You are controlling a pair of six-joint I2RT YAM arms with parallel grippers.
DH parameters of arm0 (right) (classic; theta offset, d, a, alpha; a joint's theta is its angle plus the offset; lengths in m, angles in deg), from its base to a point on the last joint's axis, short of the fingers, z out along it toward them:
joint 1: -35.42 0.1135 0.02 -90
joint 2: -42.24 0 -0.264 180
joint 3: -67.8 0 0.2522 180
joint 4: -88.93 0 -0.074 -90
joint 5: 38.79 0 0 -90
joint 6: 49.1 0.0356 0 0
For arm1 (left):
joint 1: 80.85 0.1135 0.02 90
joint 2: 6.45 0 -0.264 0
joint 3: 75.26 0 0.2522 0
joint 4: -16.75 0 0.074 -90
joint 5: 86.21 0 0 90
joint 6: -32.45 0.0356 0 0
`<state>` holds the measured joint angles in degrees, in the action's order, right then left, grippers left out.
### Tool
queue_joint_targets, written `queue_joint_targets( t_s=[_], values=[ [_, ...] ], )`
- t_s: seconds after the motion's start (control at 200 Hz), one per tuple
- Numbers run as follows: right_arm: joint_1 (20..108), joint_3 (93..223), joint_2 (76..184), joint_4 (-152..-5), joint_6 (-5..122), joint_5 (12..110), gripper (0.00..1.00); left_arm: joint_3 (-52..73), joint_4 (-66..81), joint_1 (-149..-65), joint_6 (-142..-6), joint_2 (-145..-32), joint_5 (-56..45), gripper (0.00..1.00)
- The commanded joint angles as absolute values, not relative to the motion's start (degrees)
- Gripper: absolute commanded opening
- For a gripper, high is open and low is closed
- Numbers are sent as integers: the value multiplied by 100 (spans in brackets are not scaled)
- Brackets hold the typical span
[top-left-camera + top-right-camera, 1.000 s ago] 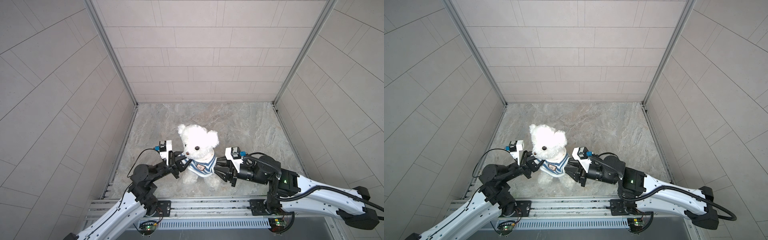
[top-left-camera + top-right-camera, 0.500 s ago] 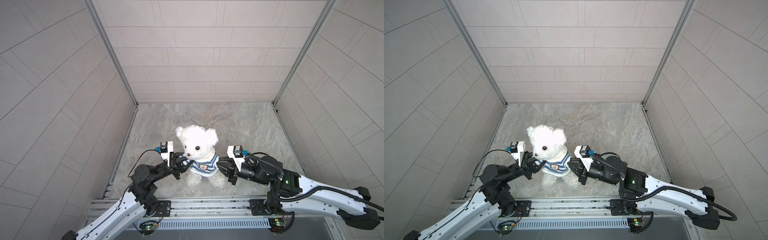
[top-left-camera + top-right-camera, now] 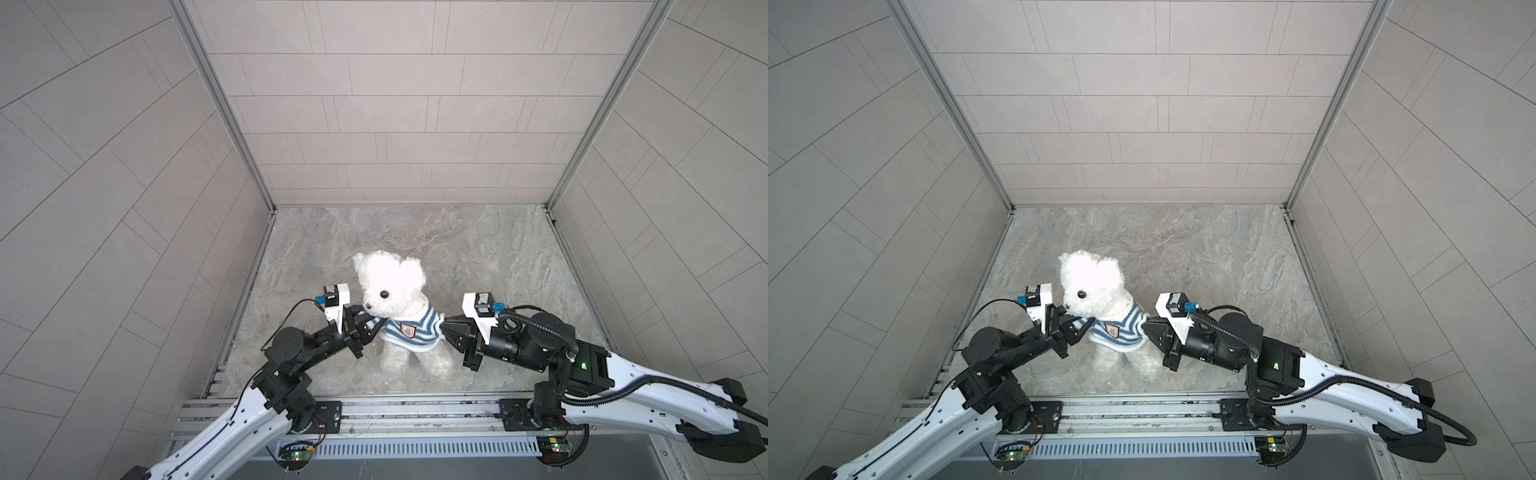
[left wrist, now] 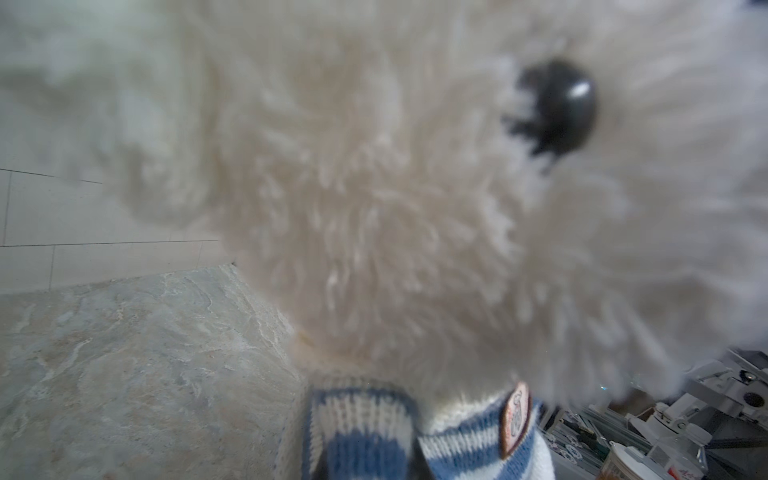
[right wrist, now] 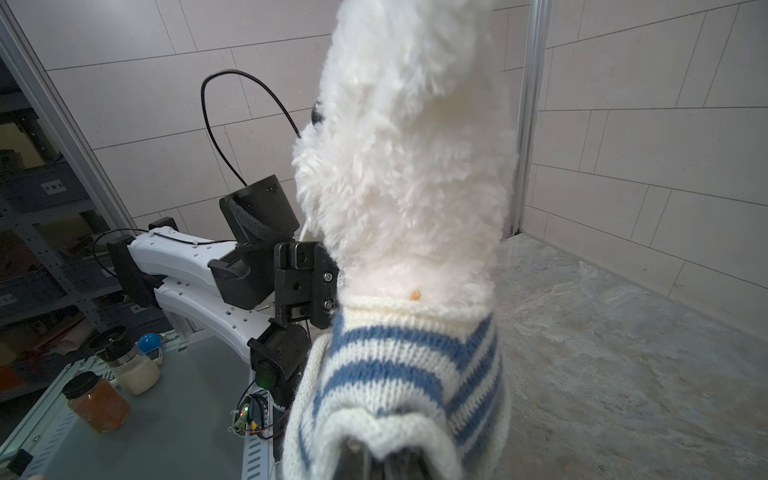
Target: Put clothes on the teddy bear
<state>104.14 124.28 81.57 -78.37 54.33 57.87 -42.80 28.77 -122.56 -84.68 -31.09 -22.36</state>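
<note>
The teddy bear, white and fluffy, stands upright toward 6 o'clock on the marble tabletop in both top views, close to the front rail. Its face is turned toward 7 o'clock, and its 2 legs reach down to the surface. It wears a blue-and-white striped sweater over its torso, with a small badge on the chest. The left gripper sits at the bear's 9 o'clock, just under its muzzle, with its jaws pressed together on the knit at that shoulder; the left wrist view shows a fold of the striped sweater right at the camera's edge below the bear's black bead eye. The right gripper sits at the bear's 3 o'clock, its jaws closed and pinching a bunch of the same knit, seen gathered around its fingertips in the right wrist view. Beyond the left arm in that view, 2 jars, 1 amber and 1 of white grains, stand on a grey bench.
</note>
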Motion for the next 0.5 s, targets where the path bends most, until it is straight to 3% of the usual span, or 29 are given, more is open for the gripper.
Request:
queue_joint_targets(
  t_s=[0.0,0.28,0.396,0.496],
  values=[
    [10457,12404,7925,-8197,5329,5963,0,-4103,2476,-12212,-8107,-3049,-1550,0],
    [10455,12138,7992,-9134,5452,6542,0,-4011,1954,-12215,-7595,-3092,-1261,0],
    [10470,12213,8107,-8899,5419,6192,0,-3936,1810,-12215,-7504,-3199,-1016,0],
    [10488,12270,8240,-8564,5503,5342,0,-3794,1898,-12231,-7592,-3400,-1303,43]
  ],
)
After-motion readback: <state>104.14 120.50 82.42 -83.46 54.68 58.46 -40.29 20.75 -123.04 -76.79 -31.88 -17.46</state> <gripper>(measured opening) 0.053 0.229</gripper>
